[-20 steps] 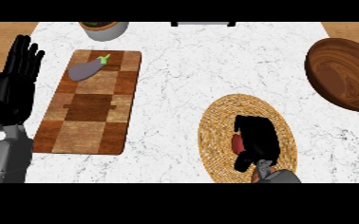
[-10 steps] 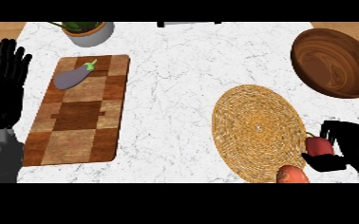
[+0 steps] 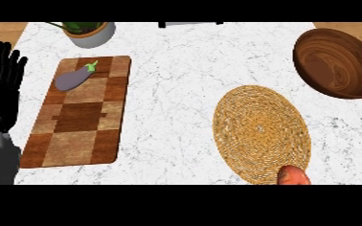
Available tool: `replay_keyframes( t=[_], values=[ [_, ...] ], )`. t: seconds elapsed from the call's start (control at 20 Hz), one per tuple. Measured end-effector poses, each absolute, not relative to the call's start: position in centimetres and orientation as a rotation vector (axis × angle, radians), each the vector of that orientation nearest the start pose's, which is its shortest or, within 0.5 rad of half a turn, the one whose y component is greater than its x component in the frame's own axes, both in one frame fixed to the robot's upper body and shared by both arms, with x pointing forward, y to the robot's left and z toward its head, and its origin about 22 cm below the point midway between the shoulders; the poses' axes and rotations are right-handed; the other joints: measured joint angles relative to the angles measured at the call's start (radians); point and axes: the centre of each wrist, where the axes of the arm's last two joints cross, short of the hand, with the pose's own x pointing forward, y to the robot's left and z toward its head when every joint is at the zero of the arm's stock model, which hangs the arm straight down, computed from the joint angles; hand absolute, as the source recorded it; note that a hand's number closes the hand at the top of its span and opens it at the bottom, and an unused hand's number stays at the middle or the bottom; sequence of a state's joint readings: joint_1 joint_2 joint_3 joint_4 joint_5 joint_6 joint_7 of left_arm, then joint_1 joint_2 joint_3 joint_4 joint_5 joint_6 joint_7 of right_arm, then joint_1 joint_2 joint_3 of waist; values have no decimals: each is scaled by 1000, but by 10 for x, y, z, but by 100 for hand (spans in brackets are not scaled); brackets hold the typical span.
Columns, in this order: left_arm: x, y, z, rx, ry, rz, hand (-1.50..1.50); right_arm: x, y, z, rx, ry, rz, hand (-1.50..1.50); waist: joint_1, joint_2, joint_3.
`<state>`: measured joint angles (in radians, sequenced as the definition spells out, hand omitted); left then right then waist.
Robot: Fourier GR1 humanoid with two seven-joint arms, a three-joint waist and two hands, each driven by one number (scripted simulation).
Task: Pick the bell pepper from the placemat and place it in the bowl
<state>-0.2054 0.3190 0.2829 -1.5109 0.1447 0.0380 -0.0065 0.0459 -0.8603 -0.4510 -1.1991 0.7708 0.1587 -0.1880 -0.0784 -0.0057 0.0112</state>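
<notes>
The round woven placemat (image 3: pixel 262 129) lies on the white marble counter, right of centre. A reddish-orange rounded thing (image 3: pixel 293 176), not the bell pepper, shows at the placemat's near edge, cut off by the view's lower border. No hand is on it. The dark wooden bowl (image 3: pixel 332 62) stands at the right edge, beyond the placemat, with nothing visible inside. My left hand (image 3: pixel 10 88) rests open at the left edge, fingers up. My right hand does not show.
A checkered wooden cutting board (image 3: pixel 78 119) lies at the left with a purple eggplant (image 3: pixel 73 78) on its far end. A potted plant (image 3: pixel 90 31) stands at the back left. A dark object (image 3: pixel 189 24) sits at the counter's far edge.
My right hand, which was curled round a red thing at the placemat's right side, has left the view. The reddish-orange thing stays at the placemat's near edge. The left hand has kept still.
</notes>
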Motion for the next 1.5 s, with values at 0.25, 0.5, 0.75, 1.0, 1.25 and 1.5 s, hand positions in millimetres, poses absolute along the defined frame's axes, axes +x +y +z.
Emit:
replay_keyframes(
  t=[0.25,0.5,0.75,1.0,1.25,1.5],
  values=[
    [284,341,79,288,-1775,80,0,168,-585,180,-1236,-1084,837,150,23,1,0],
    [287,336,82,258,-1787,59,0,142,-621,223,-1176,-1305,764,150,54,6,-2],
    [291,332,82,236,-1786,38,0,127,-640,250,-1105,-1435,656,150,78,10,-5],
    [297,324,86,214,-1795,18,0,134,-643,277,-1058,-1459,607,150,107,14,-7],
    [303,315,86,199,-1799,10,0,159,-635,287,-1002,-1457,618,150,124,17,-8],
    [307,312,86,196,-1804,2,0,194,-619,283,-935,-1444,677,150,133,18,-9]
  ],
)
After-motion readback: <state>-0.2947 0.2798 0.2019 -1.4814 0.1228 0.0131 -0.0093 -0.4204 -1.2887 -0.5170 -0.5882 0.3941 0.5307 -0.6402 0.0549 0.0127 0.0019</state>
